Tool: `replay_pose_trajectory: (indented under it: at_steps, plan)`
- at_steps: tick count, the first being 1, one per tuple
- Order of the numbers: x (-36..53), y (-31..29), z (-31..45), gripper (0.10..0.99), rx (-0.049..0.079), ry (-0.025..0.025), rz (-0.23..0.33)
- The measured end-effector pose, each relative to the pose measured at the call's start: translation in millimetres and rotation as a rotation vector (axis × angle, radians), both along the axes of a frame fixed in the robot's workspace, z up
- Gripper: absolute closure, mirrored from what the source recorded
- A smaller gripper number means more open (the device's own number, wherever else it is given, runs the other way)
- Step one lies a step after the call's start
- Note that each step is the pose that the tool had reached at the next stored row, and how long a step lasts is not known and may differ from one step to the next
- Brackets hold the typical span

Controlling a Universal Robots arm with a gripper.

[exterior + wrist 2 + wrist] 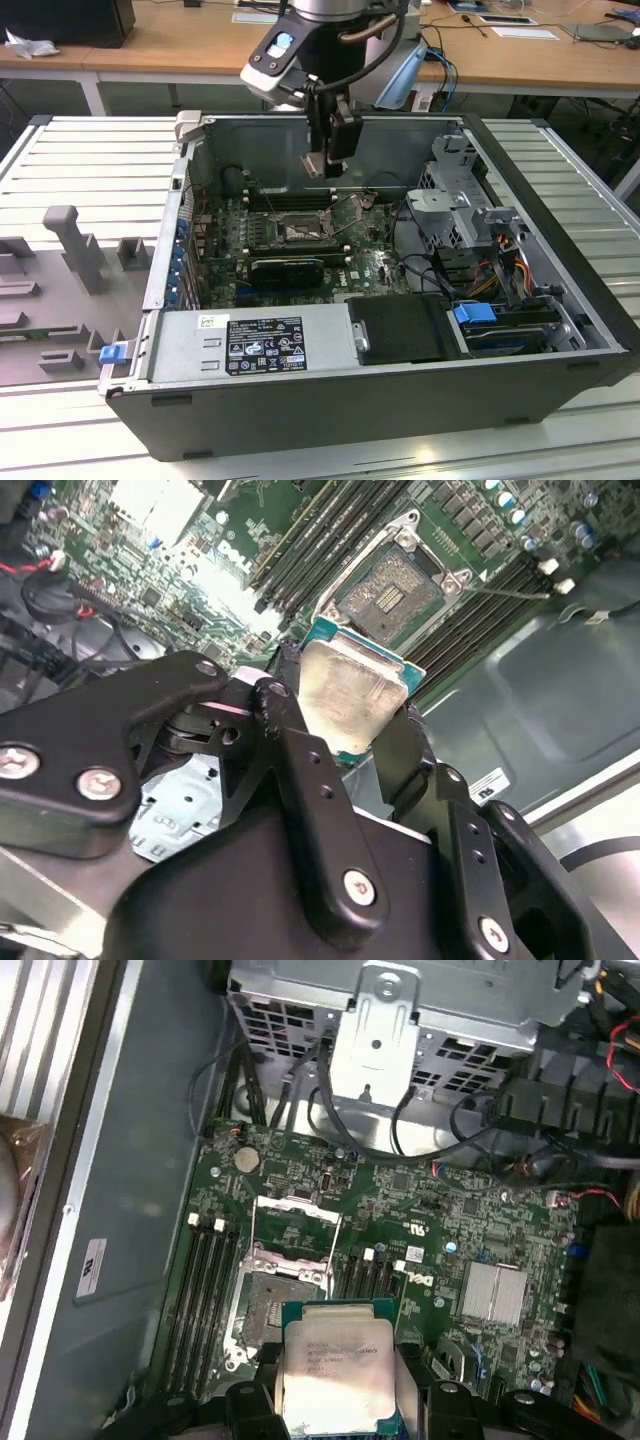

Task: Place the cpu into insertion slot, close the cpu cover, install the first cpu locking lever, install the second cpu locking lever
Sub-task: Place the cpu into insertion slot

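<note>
Step one was in hand: the cpu (338, 1375) was carried, not yet seated. The hand (318, 160) hung at upper centre of the exterior view, inside the open computer case (400, 400) and apart from the insertion slot (298, 232) at mid-frame. It was closed on the cpu, fingers (300, 750) pinching two opposite edges. The slot looked empty, and the cpu cover (298, 1204) seemed swung up clear of it. My read: seating calls for the chip squared to the socket, level, with a straight descent and no side load. The exterior view gave the height over the green board (368, 265). The first wrist view gave the chip-to-slot offset, and the second wrist view gave the grip itself.
</note>
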State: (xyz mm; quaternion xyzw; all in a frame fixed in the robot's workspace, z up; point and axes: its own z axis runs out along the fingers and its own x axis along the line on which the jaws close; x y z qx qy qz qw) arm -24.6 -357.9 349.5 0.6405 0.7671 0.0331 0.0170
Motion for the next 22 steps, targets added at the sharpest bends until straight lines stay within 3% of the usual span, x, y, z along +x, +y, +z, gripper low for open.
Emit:
replay_pose_trajectory:
  at_steps: [3,7,11,22]
  plan:
    - [0.0,0.0,-0.4,0.557,0.0,0.0,-0.044]
    - [0.0,0.0,-1.1,0.557,0.0,0.0,-0.152]
    - [-0.1,0.0,-1.9,0.557,0.0,0.0,-0.205]
    - [-2.2,0.1,-15.6,0.557,-0.001,-0.0002,-0.213]
